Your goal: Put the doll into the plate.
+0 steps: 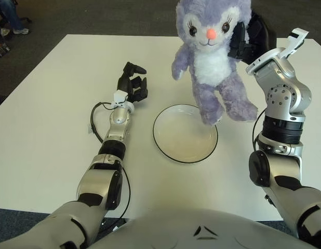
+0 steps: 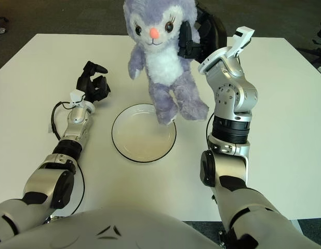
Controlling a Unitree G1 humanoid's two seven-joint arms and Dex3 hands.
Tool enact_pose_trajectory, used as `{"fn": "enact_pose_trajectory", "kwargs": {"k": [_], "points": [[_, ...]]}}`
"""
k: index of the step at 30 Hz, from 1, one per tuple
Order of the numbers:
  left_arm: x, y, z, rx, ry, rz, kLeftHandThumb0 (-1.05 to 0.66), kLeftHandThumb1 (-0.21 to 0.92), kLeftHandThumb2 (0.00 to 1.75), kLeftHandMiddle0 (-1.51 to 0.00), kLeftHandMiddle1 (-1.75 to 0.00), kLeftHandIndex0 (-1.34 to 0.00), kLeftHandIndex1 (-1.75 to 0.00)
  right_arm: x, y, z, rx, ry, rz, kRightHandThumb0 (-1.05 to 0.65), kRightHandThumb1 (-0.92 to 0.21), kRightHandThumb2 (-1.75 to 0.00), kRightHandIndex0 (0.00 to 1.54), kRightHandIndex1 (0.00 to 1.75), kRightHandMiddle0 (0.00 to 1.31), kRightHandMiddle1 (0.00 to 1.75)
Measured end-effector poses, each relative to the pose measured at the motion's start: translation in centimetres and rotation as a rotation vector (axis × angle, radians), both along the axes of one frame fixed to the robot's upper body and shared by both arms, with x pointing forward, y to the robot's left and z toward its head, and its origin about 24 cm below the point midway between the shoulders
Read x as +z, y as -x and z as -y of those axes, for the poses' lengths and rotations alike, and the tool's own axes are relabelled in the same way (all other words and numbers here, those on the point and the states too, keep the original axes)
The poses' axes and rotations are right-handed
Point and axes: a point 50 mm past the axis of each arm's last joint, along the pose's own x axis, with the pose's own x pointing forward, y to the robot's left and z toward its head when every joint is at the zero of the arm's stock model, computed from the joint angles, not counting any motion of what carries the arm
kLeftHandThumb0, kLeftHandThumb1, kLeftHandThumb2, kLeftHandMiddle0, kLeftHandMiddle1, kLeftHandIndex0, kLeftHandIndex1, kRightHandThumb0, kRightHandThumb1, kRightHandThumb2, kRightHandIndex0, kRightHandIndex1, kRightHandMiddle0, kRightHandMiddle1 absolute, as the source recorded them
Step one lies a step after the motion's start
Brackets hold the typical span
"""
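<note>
Table (image 1: pixel 41 129) space left of the plate (image 1: pixel 185 133) holds the idle left hand (image 1: pixel 133 83), fingers curled on nothing. Right hand (image 1: pixel 249 41) grips the doll (image 1: pixel 210 57) by the right side of its head, upright, feet over the plate's far right rim, poised for lowering.

The right robot hand (image 2: pixel 194 35) holds the purple doll (image 2: pixel 160 57) upright, its feet over the plate's (image 2: pixel 121 150) far rim.

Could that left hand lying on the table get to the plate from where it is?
Probably yes. The left hand lies just left of the plate, with bare table between; the doll hangs over the plate's far right rim.
</note>
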Motion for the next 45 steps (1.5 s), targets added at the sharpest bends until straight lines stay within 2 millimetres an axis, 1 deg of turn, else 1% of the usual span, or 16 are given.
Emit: {"fn": "enact_pose_trajectory", "kwargs": {"k": [9, 15, 24, 31, 45], "points": [[0.0, 0.0, 0.0, 0.0, 0.002, 0.002, -0.38, 0.69, 0.84, -0.92, -1.75, -0.33, -1.75, -1.3, 0.2, -0.4, -0.053, -0.009, -0.076, 0.55, -0.13, -1.54, 0.76, 1.75, 0.93, 1.75], [0.0, 0.0, 0.0, 0.001, 0.002, 0.001, -0.38, 0.69, 0.84, -0.92, -1.75, -0.34, -1.75, -1.7, 0.4, -0.3, -0.069, -0.003, -0.1, 0.53, -0.16, -1.51, 0.74, 1.75, 0.92, 1.75], [0.0, 0.0, -0.1, 0.002, 0.0, 0.001, -0.38, 0.68, 0.85, -0.92, -1.75, -0.34, -1.75, -2.2, 0.5, -0.9, -0.057, -0.027, -0.116, 0.51, -0.19, -1.46, 0.71, 1.75, 0.88, 1.75], [0.0, 0.0, -0.1, 0.001, 0.0, 0.0, -0.38, 0.68, 0.85, -0.93, -1.75, -0.34, -1.75, -2.8, 0.6, -1.3, -0.048, -0.055, -0.137, 0.51, -0.2, -1.46, 0.7, 1.75, 0.88, 1.75], [0.0, -0.1, 0.0, 0.0, -0.001, -0.009, -0.38, 0.68, 0.86, -0.93, -1.75, -0.34, -1.75, -4.2, 0.3, -1.3, -0.044, -0.083, -0.154, 0.51, -0.21, -1.45, 0.69, 1.75, 0.88, 1.75]]}}
